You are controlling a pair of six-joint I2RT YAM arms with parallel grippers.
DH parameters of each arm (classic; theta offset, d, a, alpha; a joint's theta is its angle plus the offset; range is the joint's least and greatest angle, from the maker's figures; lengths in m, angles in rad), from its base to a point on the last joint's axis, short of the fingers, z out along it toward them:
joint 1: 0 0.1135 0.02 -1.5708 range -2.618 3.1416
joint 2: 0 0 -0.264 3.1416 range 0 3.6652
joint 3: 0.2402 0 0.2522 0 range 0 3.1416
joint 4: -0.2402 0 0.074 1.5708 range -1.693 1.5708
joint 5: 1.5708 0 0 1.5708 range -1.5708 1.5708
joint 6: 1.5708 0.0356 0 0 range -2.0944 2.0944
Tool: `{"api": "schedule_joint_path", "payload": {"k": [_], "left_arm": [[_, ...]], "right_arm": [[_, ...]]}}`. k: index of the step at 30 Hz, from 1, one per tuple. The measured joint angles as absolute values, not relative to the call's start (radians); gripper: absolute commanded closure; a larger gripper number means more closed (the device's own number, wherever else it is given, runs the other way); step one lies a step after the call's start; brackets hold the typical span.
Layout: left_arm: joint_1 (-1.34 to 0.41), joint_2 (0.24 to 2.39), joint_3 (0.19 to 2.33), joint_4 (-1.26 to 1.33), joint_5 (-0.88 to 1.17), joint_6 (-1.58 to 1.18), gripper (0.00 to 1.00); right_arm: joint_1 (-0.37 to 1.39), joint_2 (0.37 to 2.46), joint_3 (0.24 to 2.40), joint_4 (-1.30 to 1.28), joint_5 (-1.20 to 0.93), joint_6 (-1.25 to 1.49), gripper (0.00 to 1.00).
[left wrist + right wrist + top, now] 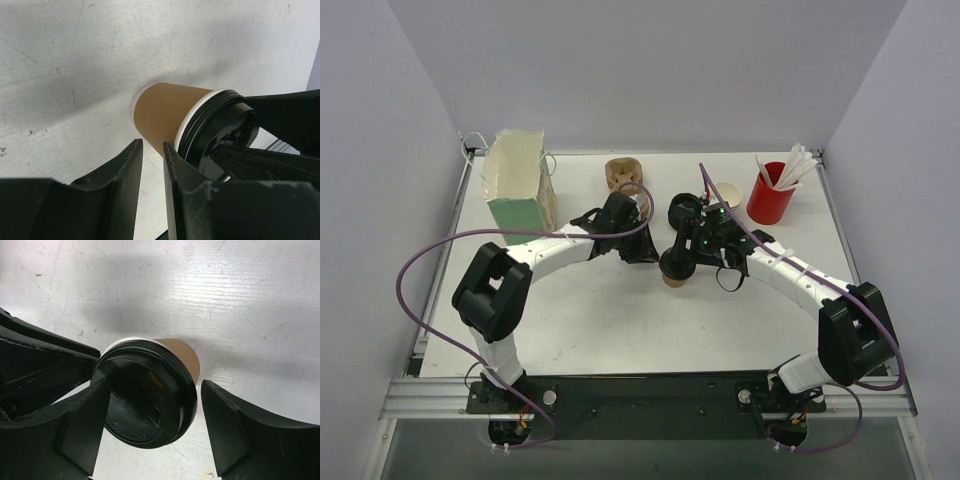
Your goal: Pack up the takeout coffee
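Observation:
The takeout coffee (pixel 672 273), a brown paper cup with a black lid, stands on the white table near its middle. In the right wrist view the lid (pixel 145 395) sits between my right gripper's (pixel 154 385) spread fingers. The left finger is against the lid's rim and a gap shows at the right finger (pixel 225 425). My right gripper (pixel 682 260) hangs open over the cup. My left gripper (pixel 152 146) is low beside the cup (pixel 165 112), with its right finger next to the cup's wall. Its jaws stand a narrow gap apart with only table between them.
A green and white paper bag (pixel 518 185) stands open at the back left. A tan cup carrier lies behind the left gripper (pixel 642 248). Black lids (pixel 682 212) sit behind the coffee. A red cup with white sticks (pixel 770 198) is at the back right.

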State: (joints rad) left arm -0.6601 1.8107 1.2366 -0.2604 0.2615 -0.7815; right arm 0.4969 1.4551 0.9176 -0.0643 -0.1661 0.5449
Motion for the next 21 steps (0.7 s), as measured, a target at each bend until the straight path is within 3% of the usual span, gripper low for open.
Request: {"api": "schedule_joint_path", "payload": {"k": [15,21], "left_arm": [[-0.657,1.810,1.254,-0.294,0.249,-0.774,0.65],[-0.642,1.808,1.276,-0.310,0.242,-0.757,0.59]], "right_arm": [[0.491,1.447,0.918,-0.087,-0.166,0.544,0.33],[0.491,1.447,0.918,-0.091,-0.165,0.545,0.33]]}}
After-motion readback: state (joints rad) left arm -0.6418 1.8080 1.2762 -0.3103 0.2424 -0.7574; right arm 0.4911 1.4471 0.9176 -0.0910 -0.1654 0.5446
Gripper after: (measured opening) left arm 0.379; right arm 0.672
